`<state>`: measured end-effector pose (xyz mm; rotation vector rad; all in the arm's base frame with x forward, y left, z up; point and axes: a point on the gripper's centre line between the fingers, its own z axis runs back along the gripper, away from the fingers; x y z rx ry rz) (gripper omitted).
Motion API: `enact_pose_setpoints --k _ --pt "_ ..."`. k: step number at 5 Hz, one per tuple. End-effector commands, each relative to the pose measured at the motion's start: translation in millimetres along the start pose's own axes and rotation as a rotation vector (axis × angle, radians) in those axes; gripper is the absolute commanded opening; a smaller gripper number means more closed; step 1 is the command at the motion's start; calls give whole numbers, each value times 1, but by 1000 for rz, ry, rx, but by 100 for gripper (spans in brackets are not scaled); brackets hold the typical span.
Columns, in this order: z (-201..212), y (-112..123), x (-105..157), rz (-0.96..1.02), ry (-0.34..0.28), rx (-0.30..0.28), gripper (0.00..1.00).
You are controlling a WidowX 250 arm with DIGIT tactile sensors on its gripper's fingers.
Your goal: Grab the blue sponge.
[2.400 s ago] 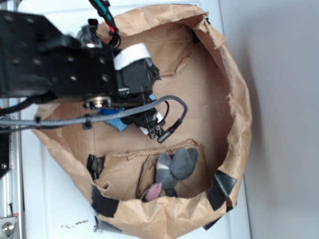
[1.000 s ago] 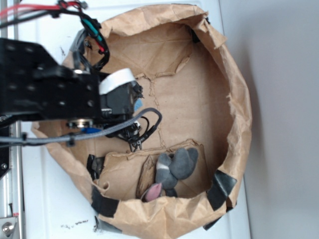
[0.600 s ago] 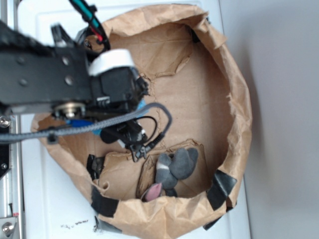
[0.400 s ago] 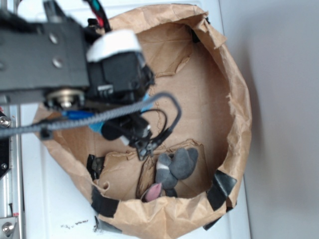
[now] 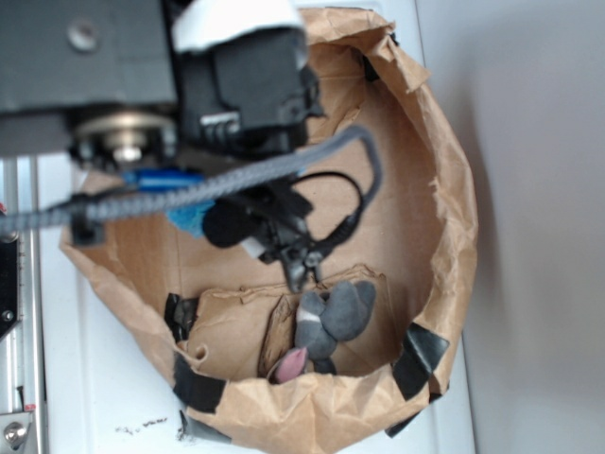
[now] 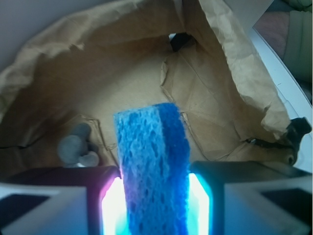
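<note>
The blue sponge (image 6: pixel 152 166) is seen clamped upright between the two fingers of the gripper (image 6: pixel 153 205), held above the floor of a crumpled brown paper enclosure (image 6: pixel 215 54). Grey rounded lumps (image 6: pixel 76 147) are visible lying beyond, inside a torn paper pocket.

blue sponge (image 6: pixel 152 166): bright blue, porous speckled face, darker blue band down its right side; in the exterior view only a light-blue scrap shows (image 5: pixel 189 219), left of centre.
gripper (image 6: pixel 152 205): pale grey fingers (image 6: pixel 44 208), inner pads lit white with a magenta edge on the left and cyan on the right.
arm (image 5: pixel 123 66), upper left of exterior frame: black, white strip on top, grey braided cable, glossy dark-blue cylinder (image 5: pixel 165 178).
paper bag (image 5: pixel 444 189): crinkled tan-brown, black tape patches (image 5: pixel 421 359) at lower rim.
lumps (image 5: pixel 336 312), lower centre: grey, one pink (image 5: pixel 291 364).
table (image 5: pixel 104 397): white with dark specks at bottom left; right side of frame plain grey.
</note>
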<state>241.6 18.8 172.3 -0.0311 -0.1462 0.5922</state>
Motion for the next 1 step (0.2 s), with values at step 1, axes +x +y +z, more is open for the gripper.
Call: enact_pose_setpoints --k 1 --pt "11 -5 18 19 -58 26 0"
